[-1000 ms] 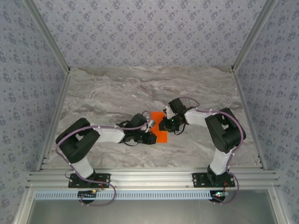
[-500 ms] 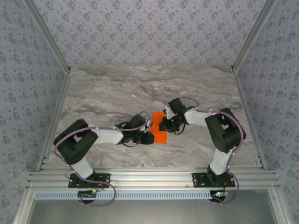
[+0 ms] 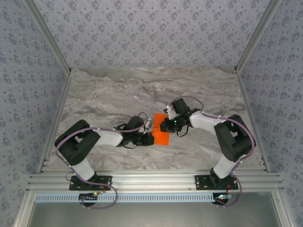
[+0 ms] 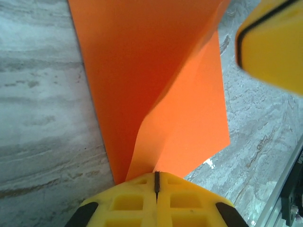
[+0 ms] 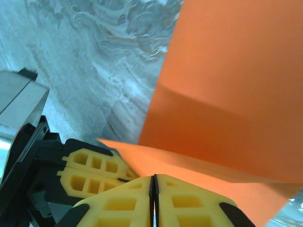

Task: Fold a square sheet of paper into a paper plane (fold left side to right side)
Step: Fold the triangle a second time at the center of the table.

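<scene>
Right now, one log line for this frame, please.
left hand: shut on paper | right hand: nearly shut, empty, above paper | paper: bent, part raised off table

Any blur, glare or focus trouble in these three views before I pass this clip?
Top external: even, soft light, sharp, no glare on the marble table. Left wrist: the orange sheet of paper is crisp, while the right claw's yellow finger at top right is blurred. Right wrist: paper unevenly lit, slightly soft, no glare.
</scene>
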Motion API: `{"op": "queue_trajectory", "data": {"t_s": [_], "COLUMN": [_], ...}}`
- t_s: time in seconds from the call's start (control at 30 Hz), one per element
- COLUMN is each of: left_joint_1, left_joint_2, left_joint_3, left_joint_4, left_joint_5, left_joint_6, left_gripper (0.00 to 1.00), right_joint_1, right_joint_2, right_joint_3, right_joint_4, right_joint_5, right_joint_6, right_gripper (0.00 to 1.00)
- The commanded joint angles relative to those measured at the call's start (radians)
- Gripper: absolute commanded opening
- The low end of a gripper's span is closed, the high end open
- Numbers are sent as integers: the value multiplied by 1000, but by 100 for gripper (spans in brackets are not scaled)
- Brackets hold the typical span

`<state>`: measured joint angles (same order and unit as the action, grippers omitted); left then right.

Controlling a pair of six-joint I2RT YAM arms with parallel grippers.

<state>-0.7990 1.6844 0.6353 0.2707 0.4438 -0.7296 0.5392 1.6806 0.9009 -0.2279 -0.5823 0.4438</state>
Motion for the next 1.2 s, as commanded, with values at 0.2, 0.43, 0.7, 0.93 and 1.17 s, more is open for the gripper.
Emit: {"op": "queue_trajectory", "data": {"t_s": [0.2,0.43,0.7,0.93,1.17], "left_joint_1": [1,9,23,25,26], "left_joint_2": [34,38,54,63,64], "left_joint_3": [-11,-15,-22,-23,-22], "left_joint_4": [-50,-58,-56,-51,-48], "left_joint_5": [-13,-17,-11,-7,-3], "left_joint_6": [-11,-20,-33,-37,-36], "left_gripper": [3,2,1,1,1], "right_joint_1": [57,59,23,-42,-116], "right_joint_2": [96,135,137,146,167], "right_joint_3": [36,47,61,67,79], "right_joint_4": [19,-27,-89,-111,-144], "right_joint_5": [-14,33,74,70,63], "right_joint_6": [6,-26,-82,-121,-164], "right_gripper": [10,9,9,10,10]}}
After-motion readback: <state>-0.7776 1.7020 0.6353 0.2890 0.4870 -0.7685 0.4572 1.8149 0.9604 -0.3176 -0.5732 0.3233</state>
